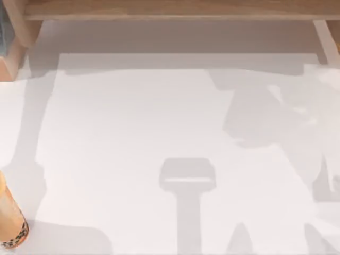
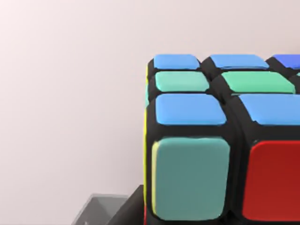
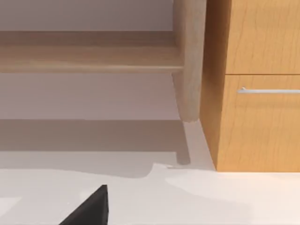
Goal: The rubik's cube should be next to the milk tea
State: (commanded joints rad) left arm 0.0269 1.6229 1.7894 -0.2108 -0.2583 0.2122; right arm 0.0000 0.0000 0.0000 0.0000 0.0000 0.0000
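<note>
Rubik's cube (image 2: 220, 140): close before the left wrist camera; blue, teal-green and red stickers in a black frame, a yellow edge along one side. Position on the table not determinable.
Milk tea (image 1: 9, 220): at the table's lower left edge in the top view, tan-orange, dark pearls at base, partly cut off by the frame.
Left gripper: dark finger part (image 2: 129, 211) just under the cube; open or closed cannot be told.
Right gripper: one dark fingertip (image 3: 91, 208) over the white table (image 1: 133, 149); state cannot be told.
Surroundings: wooden shelf rail (image 1: 175, 9) along the far side; wooden cabinet (image 3: 258, 79) with metal drawer handle (image 3: 267, 90), round wooden leg (image 3: 189, 56) beside it.
</note>
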